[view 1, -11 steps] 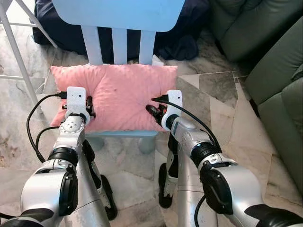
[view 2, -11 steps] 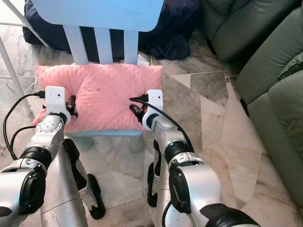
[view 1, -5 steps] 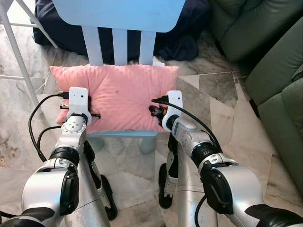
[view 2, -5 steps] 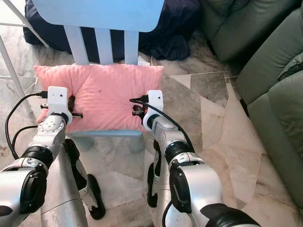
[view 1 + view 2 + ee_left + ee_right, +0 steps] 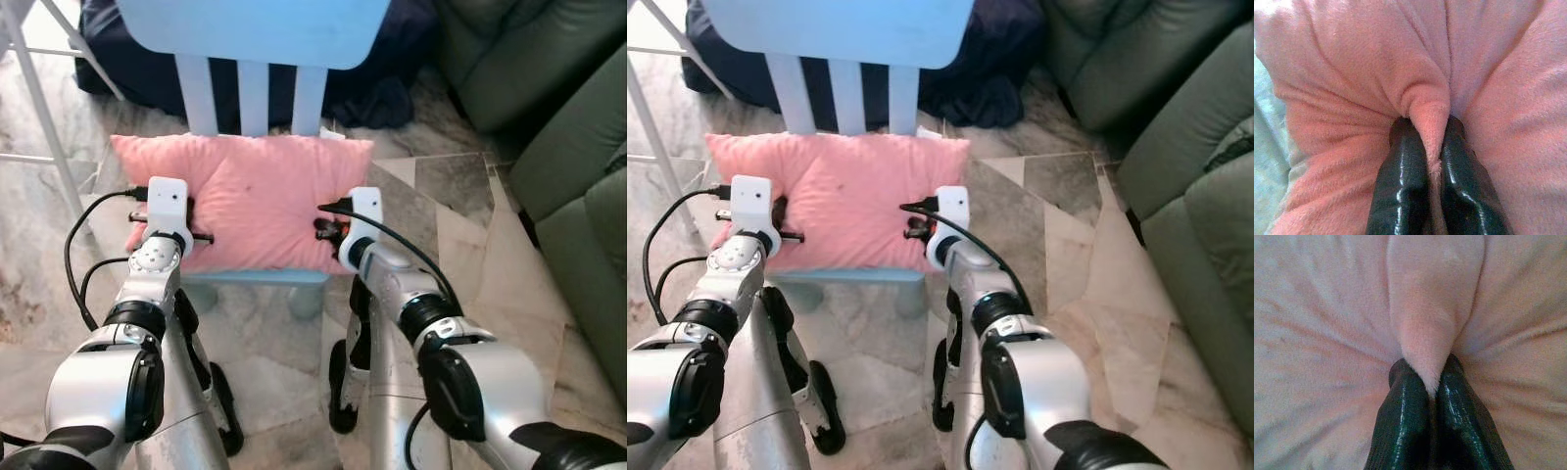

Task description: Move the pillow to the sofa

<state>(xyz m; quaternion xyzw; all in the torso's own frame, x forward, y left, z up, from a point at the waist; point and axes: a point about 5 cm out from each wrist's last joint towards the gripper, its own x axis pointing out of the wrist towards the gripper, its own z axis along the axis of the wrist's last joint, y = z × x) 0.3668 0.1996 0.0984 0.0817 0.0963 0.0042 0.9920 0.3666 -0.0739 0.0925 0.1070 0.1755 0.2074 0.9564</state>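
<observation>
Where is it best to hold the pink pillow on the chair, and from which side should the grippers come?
Probably at its two short ends, coming from the near edge. The pillow lies wide and flat on the chair seat, soft enough to pinch. The left gripper and right gripper each hold a fold of fabric shut between their fingers, one near each end.

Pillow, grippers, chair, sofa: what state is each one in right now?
Pillow: lying on the chair seat, pinched at both ends.
Left gripper: shut on a fold of the pillow.
Right gripper: shut on a fold of the pillow.
Chair: upright, pillow on its seat.
Sofa: to the robot's right, no pillow on it.
</observation>
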